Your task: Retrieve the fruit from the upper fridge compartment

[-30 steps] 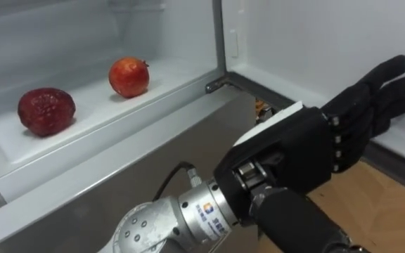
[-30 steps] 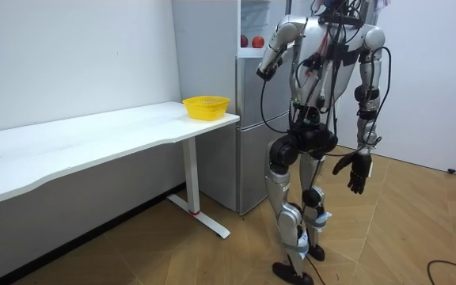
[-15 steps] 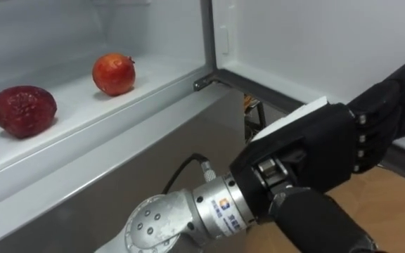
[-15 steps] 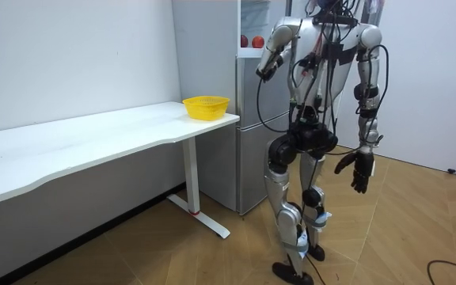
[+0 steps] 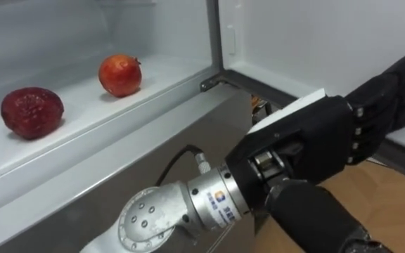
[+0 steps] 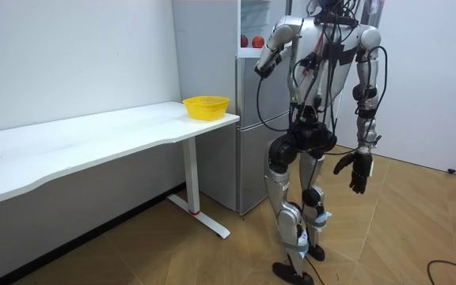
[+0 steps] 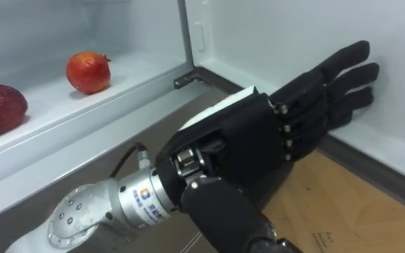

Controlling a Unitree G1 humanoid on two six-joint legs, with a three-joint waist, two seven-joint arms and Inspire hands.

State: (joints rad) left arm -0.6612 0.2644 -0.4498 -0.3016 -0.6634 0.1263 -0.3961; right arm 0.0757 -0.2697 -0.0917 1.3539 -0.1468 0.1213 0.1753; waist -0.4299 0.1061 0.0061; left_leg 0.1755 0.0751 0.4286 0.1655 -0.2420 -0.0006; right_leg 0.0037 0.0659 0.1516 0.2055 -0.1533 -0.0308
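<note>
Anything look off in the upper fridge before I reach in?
Only the dark red fruit on the shelf: its skin looks wrinkled and dull beside the smooth orange-red fruit. Nothing looks spilled or tipped.

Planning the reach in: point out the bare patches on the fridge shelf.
Bare shelf between the dark red fruit and the orange-red fruit, and from that fruit to the fridge's right wall. Crowded nowhere; the open left hand hovers outside by the door.
</note>
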